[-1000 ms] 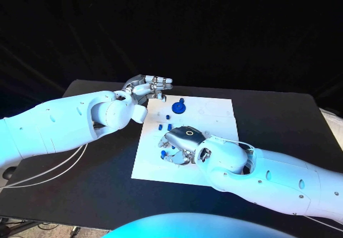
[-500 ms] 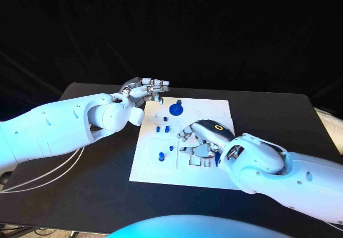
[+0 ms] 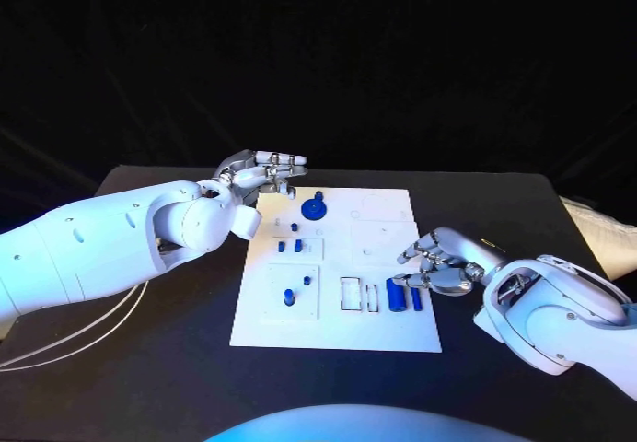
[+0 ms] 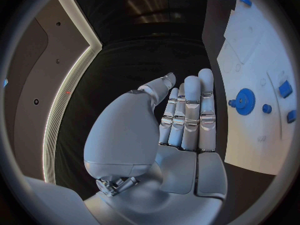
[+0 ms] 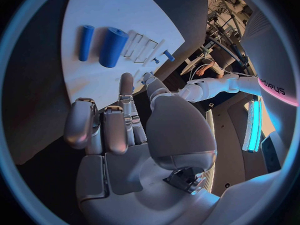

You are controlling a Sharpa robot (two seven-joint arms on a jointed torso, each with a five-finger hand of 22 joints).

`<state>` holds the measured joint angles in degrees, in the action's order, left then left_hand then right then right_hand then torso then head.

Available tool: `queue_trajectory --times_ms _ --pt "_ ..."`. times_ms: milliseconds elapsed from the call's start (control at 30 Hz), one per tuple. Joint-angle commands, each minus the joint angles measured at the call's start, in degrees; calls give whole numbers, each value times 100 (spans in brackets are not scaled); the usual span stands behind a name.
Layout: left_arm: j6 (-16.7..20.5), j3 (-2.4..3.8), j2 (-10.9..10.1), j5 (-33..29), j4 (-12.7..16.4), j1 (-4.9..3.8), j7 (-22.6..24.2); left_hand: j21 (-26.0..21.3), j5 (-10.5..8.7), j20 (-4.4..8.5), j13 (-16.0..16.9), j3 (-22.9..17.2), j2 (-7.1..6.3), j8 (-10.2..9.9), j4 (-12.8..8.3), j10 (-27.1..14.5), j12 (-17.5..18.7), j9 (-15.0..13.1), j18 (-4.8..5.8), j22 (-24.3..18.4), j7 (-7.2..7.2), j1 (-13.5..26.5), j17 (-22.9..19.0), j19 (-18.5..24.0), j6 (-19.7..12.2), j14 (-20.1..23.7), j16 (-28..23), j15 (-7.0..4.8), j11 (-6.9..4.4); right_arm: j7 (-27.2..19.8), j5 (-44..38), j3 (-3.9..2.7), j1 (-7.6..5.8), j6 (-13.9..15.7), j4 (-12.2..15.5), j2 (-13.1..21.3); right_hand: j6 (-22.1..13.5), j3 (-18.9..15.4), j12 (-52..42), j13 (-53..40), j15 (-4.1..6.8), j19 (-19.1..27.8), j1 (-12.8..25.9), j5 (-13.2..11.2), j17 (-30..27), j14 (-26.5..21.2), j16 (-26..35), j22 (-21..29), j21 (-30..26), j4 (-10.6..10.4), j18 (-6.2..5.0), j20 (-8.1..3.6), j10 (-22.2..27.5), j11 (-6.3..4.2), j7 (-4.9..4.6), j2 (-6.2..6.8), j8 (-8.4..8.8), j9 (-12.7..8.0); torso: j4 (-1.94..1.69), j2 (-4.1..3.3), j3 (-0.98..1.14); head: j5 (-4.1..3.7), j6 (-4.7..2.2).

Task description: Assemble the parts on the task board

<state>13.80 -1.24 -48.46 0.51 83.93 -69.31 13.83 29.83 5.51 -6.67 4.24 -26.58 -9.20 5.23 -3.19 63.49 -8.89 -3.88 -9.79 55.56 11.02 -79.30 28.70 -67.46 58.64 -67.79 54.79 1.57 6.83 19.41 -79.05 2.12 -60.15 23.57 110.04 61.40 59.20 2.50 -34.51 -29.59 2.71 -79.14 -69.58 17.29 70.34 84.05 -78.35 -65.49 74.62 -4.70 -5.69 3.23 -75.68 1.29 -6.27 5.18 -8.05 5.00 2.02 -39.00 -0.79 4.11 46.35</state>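
- Left robot hand (image 3: 270,170) hovers at the task board's (image 3: 385,324) 11 o'clock corner, fingers straight, apart, holding nothing.
- Right robot hand (image 3: 438,264) at its 3 o'clock edge, fingers loosely curled, empty, beside two blue cylinders (image 3: 405,294).

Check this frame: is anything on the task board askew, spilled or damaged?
Nothing stands out. The task board lies flat, and two blue cylinders lie side by side on it beside the empty right hand. The blue gear sits at the far end near the empty left hand.

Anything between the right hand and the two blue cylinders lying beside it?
Nothing: the head view shows the right hand right beside the two blue cylinders, without clear contact.
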Motion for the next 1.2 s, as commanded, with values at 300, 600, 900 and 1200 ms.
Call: queue_trajectory --times_ms 300,600,900,1200 --pt "-97 -16 24 19 0 4 51 -15 -21 -38 -8 28 36 -4 5 -39 -37 5 -65 -8 -2 29 -8 9 -49 23 2 -4 -3 1031 -302 26 86 -341 6 17 -13 -592 -1645 -2037 31 -102 60 25 219 327 -191 -288 195 -595 113 -14 -5 -11 29 -115 -281 74 55 31 -3 -65 -16" --pt "-109 -19 -2 19 10 10 39 -20 -20 -39 -5 35 46 3 6 -36 -51 2 -66 -13 -3 27 -11 8 -44 25 4 -3 -5 1221 -544 28 179 -594 -97 -186 48 -752 -1871 -2385 42 -110 -55 24 264 329 -234 -332 223 -738 118 -20 -18 -32 57 -180 -405 119 71 22 -11 -74 6" --pt "-117 -19 -17 19 17 10 37 -20 -20 -39 -5 35 46 3 6 -36 -51 2 -66 -13 -3 27 -11 8 -44 25 4 -3 -5 1213 -671 28 353 -626 -289 -445 69 -788 -1859 -2415 50 -112 -107 71 285 331 -251 -344 230 -774 120 -22 -3 -41 67 -223 -438 133 50 23 -9 -78 35" --pt "-127 -19 -22 19 16 11 29 -20 -20 -39 -5 35 46 3 6 -36 -51 2 -66 -13 -3 27 -11 8 -44 25 4 -3 -5 1227 -699 27 392 -715 -406 -580 86 -815 -1870 -2455 53 -112 -119 98 298 332 -261 -351 235 -810 121 -24 -3 -45 73 -254 -458 142 33 22 -20 -87 52"
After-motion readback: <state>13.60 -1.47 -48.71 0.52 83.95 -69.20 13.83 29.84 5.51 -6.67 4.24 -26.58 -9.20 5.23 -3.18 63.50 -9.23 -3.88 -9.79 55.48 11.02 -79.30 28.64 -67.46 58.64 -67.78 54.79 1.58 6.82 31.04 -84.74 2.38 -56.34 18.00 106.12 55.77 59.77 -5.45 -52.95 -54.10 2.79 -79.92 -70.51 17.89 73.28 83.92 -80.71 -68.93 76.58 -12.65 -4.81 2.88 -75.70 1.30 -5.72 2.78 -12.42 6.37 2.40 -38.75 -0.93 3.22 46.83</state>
